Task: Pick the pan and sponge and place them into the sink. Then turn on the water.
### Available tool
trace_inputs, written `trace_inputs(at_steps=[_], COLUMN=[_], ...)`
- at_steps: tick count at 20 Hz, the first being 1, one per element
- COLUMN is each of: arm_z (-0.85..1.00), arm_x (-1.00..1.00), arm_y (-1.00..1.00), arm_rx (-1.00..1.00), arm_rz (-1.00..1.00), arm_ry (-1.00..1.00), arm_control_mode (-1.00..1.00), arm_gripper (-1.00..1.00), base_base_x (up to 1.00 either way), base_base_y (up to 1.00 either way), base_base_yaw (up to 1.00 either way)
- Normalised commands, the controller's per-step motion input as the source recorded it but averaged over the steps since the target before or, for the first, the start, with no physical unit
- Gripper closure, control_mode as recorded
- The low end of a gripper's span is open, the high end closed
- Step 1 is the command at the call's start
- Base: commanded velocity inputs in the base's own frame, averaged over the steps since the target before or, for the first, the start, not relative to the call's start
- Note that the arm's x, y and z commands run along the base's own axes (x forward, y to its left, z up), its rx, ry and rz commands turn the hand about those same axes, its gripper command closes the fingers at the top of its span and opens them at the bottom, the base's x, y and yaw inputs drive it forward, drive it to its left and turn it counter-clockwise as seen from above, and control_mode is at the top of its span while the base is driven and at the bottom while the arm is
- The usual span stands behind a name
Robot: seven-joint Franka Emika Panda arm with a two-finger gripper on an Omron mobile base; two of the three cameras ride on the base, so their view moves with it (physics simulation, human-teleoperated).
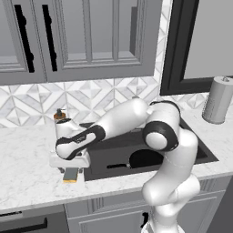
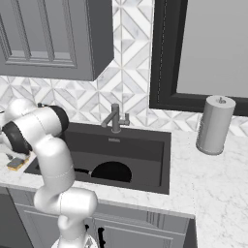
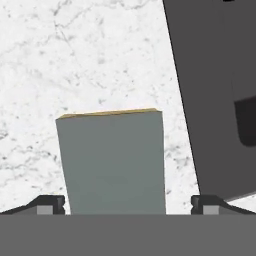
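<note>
The grey-green sponge (image 3: 114,162) with its yellow underside lies on the white marble just left of the sink (image 1: 200,152). My gripper (image 3: 127,206) hangs right over it, open, with one fingertip on each side of the sponge and a gap to both. From the base cameras the sponge (image 1: 70,174) (image 2: 16,163) shows under the hand, beside the basin's left rim. The black pan (image 1: 146,158) (image 2: 112,172) rests inside the sink (image 2: 145,145), its thin handle pointing left. The grey faucet (image 2: 115,117) stands behind the basin, and no water runs from it.
An orange-topped soap dispenser (image 1: 59,115) stands at the backsplash behind my hand. A grey paper-towel roll (image 1: 217,100) (image 2: 215,125) is on the counter right of the sink. Cabinets hang above, and the counter's front edge lies close below the sponge.
</note>
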Motion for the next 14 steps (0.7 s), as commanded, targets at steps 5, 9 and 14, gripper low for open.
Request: trace_inputs(at_steps=[5, 9, 14], arm_z=[-0.27, -0.27, -0.27], arm_x=[0.0, 0.0, 0.0], arm_y=[0.01, 0.05, 0.04], arm_rx=[0.0, 0.01, 0.01], arm_rz=[0.03, 0.04, 0.02], arm_ry=[-0.04, -0.13, -0.11], arm_control_mode=[-1.0, -1.0, -1.0], arm_gripper=[-1.0, -1.0, -1.0], base_base_x=[0.0, 0.0, 0.0], base_base_y=[0.0, 0.0, 0.0], base_base_yaw=[0.0, 0.0, 0.0])
